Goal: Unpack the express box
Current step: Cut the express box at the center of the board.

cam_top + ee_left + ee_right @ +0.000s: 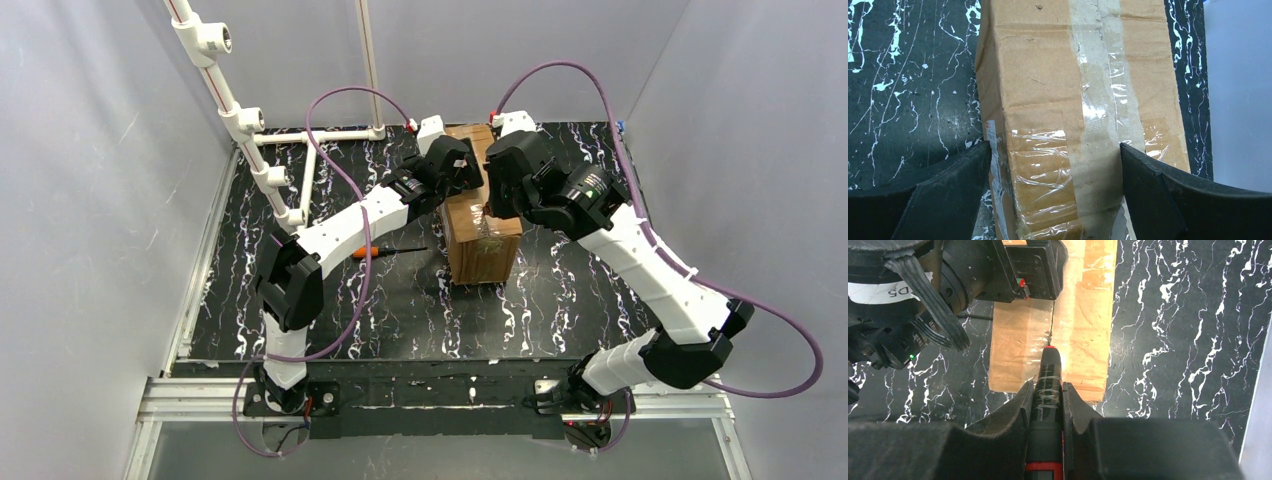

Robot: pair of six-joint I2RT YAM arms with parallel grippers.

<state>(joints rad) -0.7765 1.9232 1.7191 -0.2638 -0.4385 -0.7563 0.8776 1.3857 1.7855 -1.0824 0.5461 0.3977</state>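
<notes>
Right wrist view: the right gripper (1049, 390) is clamped narrowly on one black-and-red cutter (1049, 365), its tip on the taped seam of the single express box (1083, 335), which stands mid-tabletop (560, 300). The left gripper (1055, 152) gapes wide over the box's end, gripping nothing. The flaps look closed, so I judge slitting, opening and emptying are all left. One orange-handled tool (366, 252) lies nearby.

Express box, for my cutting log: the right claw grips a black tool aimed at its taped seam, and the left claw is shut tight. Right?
No: the left claw stands wide open at the express box, as the left wrist view shows. The right claw does grip the black tool aimed at the taped seam.
</notes>
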